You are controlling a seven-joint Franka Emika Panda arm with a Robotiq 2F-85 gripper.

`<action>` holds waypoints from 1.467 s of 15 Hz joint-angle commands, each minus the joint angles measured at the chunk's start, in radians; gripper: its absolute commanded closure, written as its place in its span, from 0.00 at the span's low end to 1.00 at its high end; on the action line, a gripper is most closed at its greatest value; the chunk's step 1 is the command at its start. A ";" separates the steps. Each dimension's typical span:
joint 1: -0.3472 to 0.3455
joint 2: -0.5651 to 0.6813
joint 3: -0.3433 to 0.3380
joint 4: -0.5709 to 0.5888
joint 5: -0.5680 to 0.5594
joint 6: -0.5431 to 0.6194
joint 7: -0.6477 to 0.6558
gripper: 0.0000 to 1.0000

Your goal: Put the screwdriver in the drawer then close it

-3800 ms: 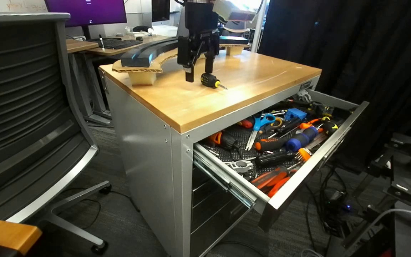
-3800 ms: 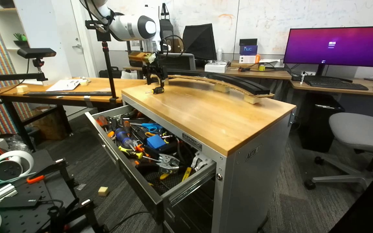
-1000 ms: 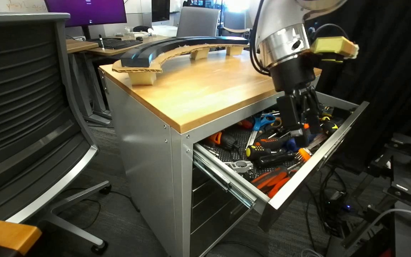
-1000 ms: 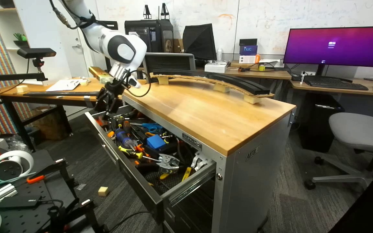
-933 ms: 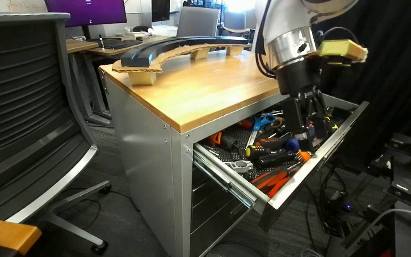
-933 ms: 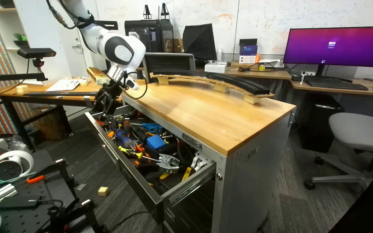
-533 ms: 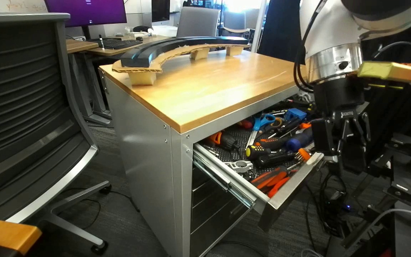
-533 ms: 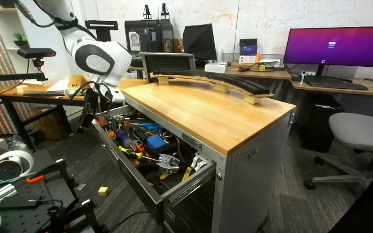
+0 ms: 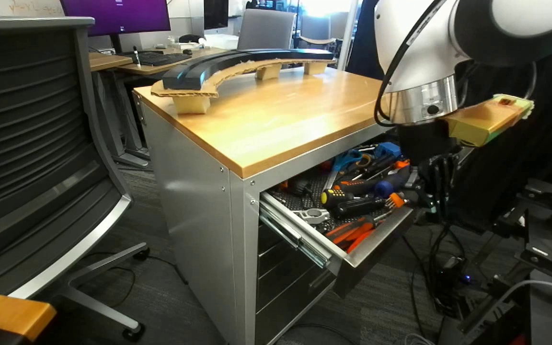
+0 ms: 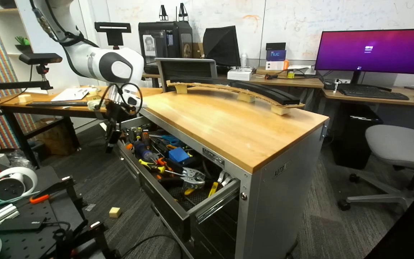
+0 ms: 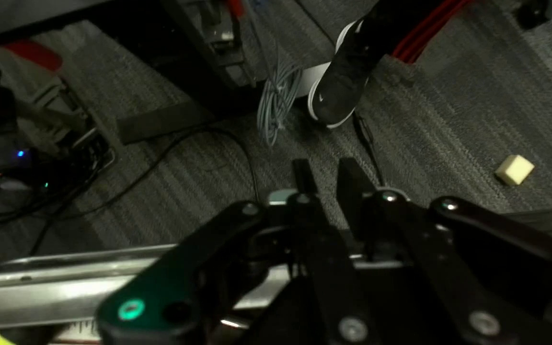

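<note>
The screwdriver (image 9: 334,197), with its black handle and yellow-capped end, lies among the tools inside the drawer. Its tip is hidden behind other tools. Partly pulled out of the grey cabinet, the drawer (image 9: 382,236) shows its metal front rim in both exterior views. My gripper (image 9: 434,203) points down just outside that front, towards one end of it. In the wrist view, the drawer's rim (image 11: 60,297) passes beneath my gripper (image 11: 325,175), whose fingertips stand over the floor. A narrow gap parts them with nothing in it. Whether the fingers touch the drawer front cannot be made out.
Blue scissors (image 9: 345,160), a blue block (image 10: 179,154) and several orange-handled tools fill the drawer. A curved black rail (image 10: 264,95) rests on the wooden top (image 9: 281,129). A person's shoe (image 11: 338,91) and a yellow block (image 11: 514,169) are on the floor.
The screwdriver has gone from the wooden top into the drawer. My gripper has moved from above the wooden top to outside the front, its jaws narrowing. The drawer has slid slightly inward.
</note>
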 commanded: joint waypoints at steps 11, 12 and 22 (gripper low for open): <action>0.223 0.234 -0.150 0.356 -0.724 0.154 0.243 0.94; 0.237 0.232 -0.162 0.355 -0.778 0.163 0.284 0.94; 0.026 -0.086 0.073 0.187 -0.471 0.053 0.006 0.20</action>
